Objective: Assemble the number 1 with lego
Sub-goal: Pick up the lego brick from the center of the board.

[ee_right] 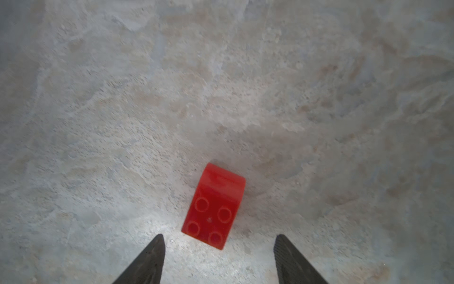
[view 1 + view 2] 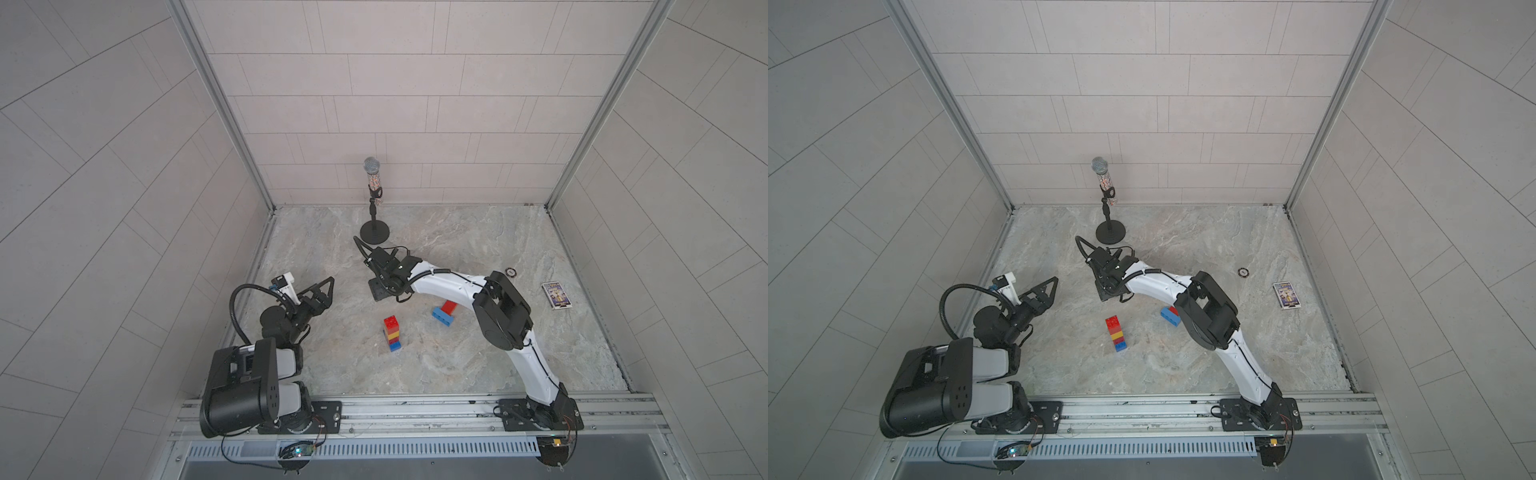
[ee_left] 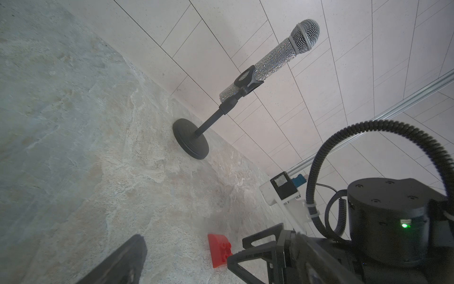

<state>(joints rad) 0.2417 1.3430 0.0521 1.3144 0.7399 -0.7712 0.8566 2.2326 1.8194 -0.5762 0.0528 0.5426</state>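
My right pincer (image 1: 219, 237) hangs released around the near end of a loose red brick (image 1: 213, 206) on the worktop (image 1: 98, 98), left pincer (image 2: 324, 296) spread and empty, the "1" so far a short red-yellow-blue stack (image 2: 392, 332), a blue-and-red pair (image 2: 444, 313) unjoined nearby; no container holds bricks.

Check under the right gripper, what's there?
One red brick on the table, its studded end between the open fingertips in the wrist view. In both top views the right gripper covers it completely.
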